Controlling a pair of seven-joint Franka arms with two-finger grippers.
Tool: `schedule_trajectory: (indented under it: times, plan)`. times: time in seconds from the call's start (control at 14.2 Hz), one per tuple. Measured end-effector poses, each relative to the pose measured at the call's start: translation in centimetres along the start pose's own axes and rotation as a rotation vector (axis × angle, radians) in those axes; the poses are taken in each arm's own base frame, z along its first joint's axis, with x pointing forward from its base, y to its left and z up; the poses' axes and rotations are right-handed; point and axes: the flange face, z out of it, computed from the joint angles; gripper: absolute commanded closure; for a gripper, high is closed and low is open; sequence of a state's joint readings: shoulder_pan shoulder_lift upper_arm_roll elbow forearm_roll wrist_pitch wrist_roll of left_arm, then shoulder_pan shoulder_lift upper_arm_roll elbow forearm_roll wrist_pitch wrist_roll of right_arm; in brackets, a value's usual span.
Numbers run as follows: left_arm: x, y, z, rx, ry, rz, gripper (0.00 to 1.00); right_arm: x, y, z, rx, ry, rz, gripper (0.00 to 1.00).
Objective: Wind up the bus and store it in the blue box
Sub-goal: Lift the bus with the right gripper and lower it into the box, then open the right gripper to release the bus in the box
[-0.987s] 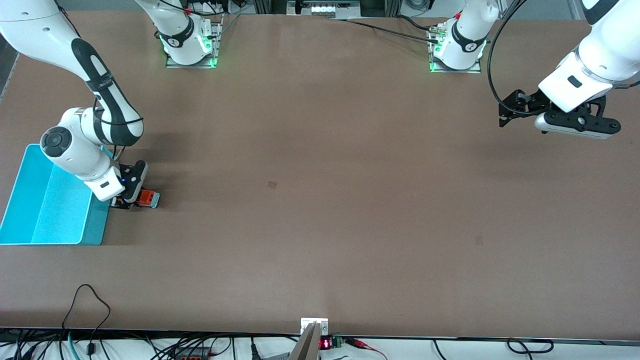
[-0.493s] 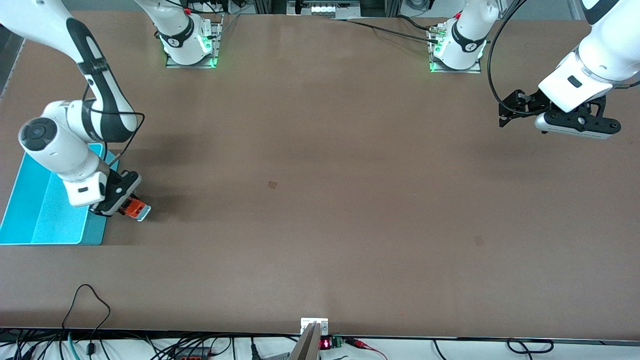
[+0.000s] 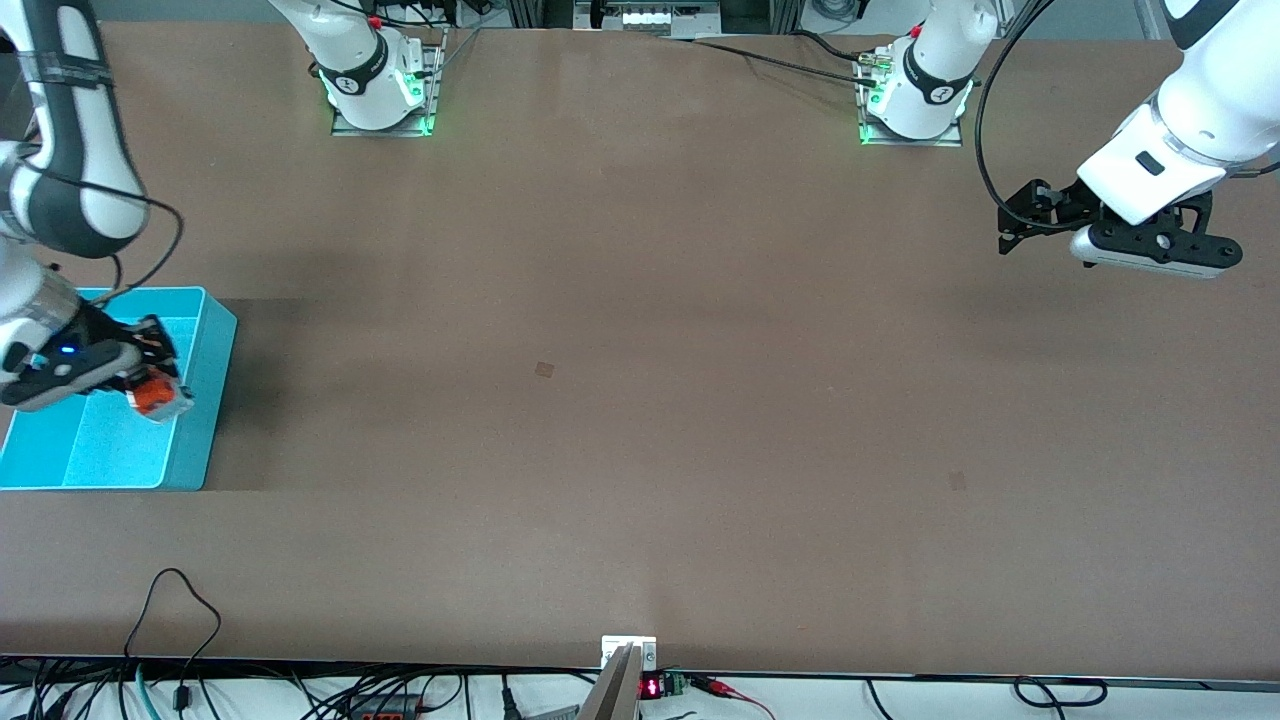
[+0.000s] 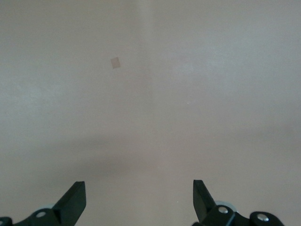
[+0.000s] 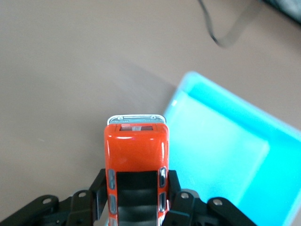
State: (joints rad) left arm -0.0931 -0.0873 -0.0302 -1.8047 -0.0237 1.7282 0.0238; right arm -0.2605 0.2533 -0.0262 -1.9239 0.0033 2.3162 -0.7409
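My right gripper is shut on the small orange-red bus and holds it in the air over the blue box, above the box's wall toward the table's middle. In the right wrist view the bus sits between the black fingers, its whitish front end pointing away, with the blue box beside and below it. My left gripper waits open and empty, high over the left arm's end of the table. In the left wrist view its fingertips stand far apart over bare table.
The blue box lies at the right arm's end of the table. Cables run along the table edge nearest the front camera. A small dark mark is on the brown tabletop near the middle.
My right gripper has lifted the bus off the table beside the box and carried it toward the right arm's end, to over the box. The left arm has not moved.
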Motion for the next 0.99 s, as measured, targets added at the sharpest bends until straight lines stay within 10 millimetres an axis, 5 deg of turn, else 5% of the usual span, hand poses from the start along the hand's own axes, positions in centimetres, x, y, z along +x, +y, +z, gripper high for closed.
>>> schedule_trajectory:
  times: [0.21, 0.85, 0.99]
  plan:
    - [0.0, 0.0, 0.0, 0.000, 0.000, 0.000, 0.00, -4.7, 4.8, 3.1, -0.024, -0.037, 0.145, 1.00]
    - [0.0, 0.0, 0.0, 0.000, 0.000, 0.000, 0.00, -8.1, 6.6, 13.0, -0.032, -0.108, 0.345, 0.97]
    - [0.0, 0.0, 0.0, 0.000, 0.000, 0.000, 0.00, -8.4, 6.5, 14.3, -0.028, -0.107, 0.358, 0.48]
